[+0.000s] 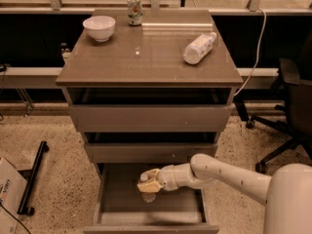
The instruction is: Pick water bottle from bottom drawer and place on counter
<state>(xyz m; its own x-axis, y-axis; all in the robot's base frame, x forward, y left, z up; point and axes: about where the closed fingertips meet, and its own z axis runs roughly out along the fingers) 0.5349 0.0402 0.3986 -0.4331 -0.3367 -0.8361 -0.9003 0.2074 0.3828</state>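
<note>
The bottom drawer (117, 204) is pulled open below two shallower drawers that are partly open. My gripper (147, 183) reaches into it from the right and is shut on the small clear water bottle (149, 197). The bottle hangs upright under the fingers, well above the drawer floor. Its white cap shows by the gripper. The glossy brown counter (146, 57) tops the cabinet above.
On the counter stand a white bowl (99, 27) at the back left and a labelled can (134, 8) at the back, and a larger white bottle (199, 48) lies at the right. An office chair (292, 96) stands to the right. A cardboard box (7, 194) and a black bar (33, 177) lie on the floor to the left.
</note>
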